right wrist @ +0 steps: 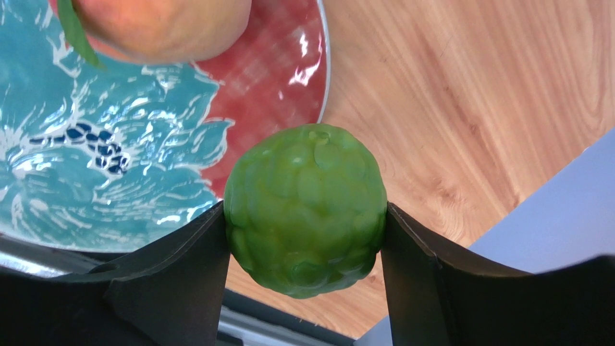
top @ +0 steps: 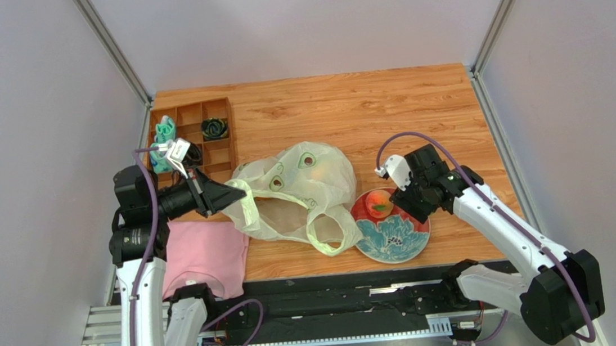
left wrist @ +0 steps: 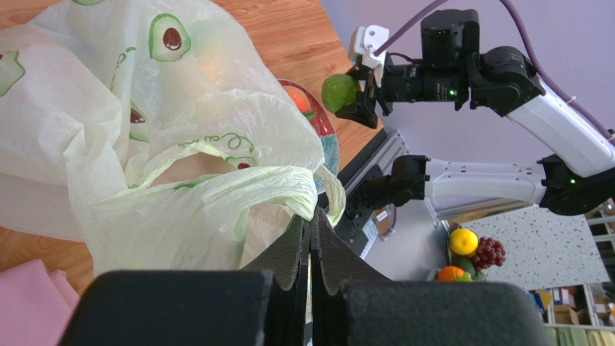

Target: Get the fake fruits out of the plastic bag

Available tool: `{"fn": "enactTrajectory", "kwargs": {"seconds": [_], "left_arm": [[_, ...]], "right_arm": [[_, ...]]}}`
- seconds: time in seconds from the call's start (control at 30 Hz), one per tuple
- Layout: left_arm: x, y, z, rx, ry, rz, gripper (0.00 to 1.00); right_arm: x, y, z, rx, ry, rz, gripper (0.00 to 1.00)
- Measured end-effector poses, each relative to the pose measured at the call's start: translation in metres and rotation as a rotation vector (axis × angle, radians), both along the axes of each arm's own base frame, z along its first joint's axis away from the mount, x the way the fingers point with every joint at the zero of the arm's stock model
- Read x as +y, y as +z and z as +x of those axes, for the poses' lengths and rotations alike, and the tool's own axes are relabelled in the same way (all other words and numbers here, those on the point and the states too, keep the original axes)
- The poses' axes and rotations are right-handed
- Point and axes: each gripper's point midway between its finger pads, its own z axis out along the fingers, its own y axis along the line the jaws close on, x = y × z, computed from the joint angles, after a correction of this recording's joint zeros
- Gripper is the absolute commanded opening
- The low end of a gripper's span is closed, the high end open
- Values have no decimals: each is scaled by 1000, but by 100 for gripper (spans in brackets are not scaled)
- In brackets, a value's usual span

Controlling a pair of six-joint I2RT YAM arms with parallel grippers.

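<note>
- Peach (top: 378, 204) already lies on the plate (top: 399, 249).
- Right gripper (right wrist: 307, 216), clamped on the green ball (left wrist: 339, 92), hangs over the plate's edge.
- Left gripper (left wrist: 312, 225), left of the plate, pinches the bag (top: 304, 182) rim shut-jawed.
- Orange shape (top: 310, 162) inside suggests fruit remains.

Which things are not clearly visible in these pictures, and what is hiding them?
- Top view: what remains inside the plastic bag; its cloudy film hides it.
- Top view: the bumpy green ball; the right gripper holding it covers it.
- Right wrist view: the peach, cut off by the top edge.
- Top view: items in the wooden tray, too small.
</note>
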Motion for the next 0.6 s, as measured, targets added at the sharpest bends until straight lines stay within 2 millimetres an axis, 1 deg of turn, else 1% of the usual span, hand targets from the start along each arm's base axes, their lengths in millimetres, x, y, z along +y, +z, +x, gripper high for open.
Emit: {"fn": "enactTrajectory", "kwargs": {"seconds": [0.07,0.17,0.27,0.47,0.6], "left_arm": [[0,0,0,-1,1,1,0],[0,0,0,-3,3,1,0],[2,1,1,-6,10,1,0],[4,2,1,-13,21,3,0],[4,2,1,-15,23,3,0]], "right_arm": [[4,-1,9,-20,9,8,44],[10,-8,21,-26,15,13,45],[16,-16,28,-15,22,26,46],[31,-27,34,7,52,61,47],[42,-33,31,30,77,75,49]]}}
